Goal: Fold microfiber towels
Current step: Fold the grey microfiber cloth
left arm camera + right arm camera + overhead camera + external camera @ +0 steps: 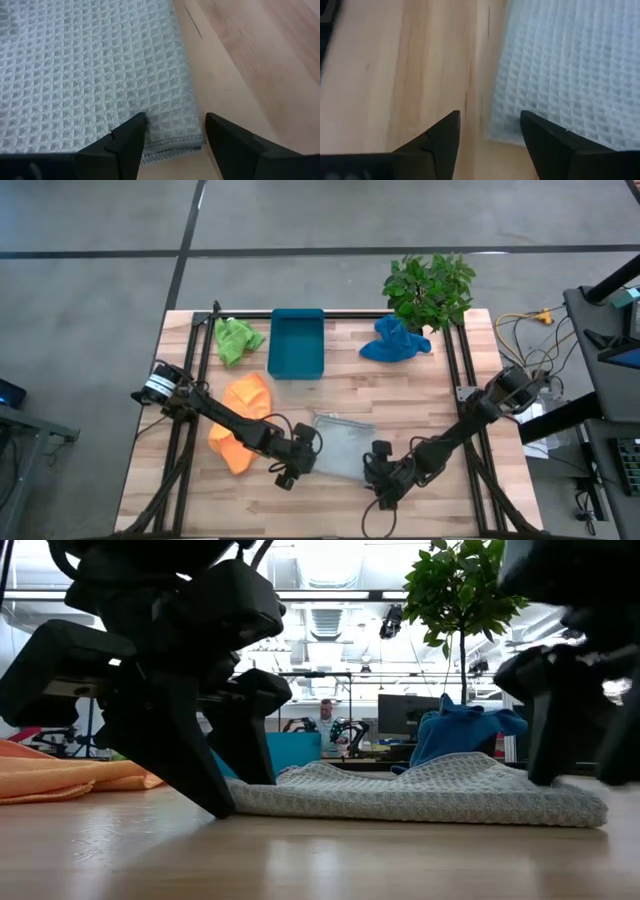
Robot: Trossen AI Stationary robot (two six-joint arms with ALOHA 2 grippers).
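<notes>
From above, the grey towel [340, 442] lies flat on the wooden counter [420, 395], near its front edge, between the two arms. The left tool [296, 463] sits at the towel's near-left corner; the right tool [383, 479] sits at its near-right corner. The orange towel [243, 418] lies crumpled under the left arm, the lime green towel [236, 338] at the back left, the blue towel [394, 342] at the back right beside a potted plant [430, 288], and a teal tray [297, 343] between them.

At counter height, the grey towel [420, 795] stretches flat between both dark tools, with the orange towel [60, 778] to one side.

In the left wrist view, the left tool [175, 134] stands open, its fingers straddling the towel's [90, 70] corner hem without pinching it.

In the right wrist view, the right tool [490, 131] is open too, one finger over bare wood, the other over the towel's [570, 70] edge; it holds nothing.
</notes>
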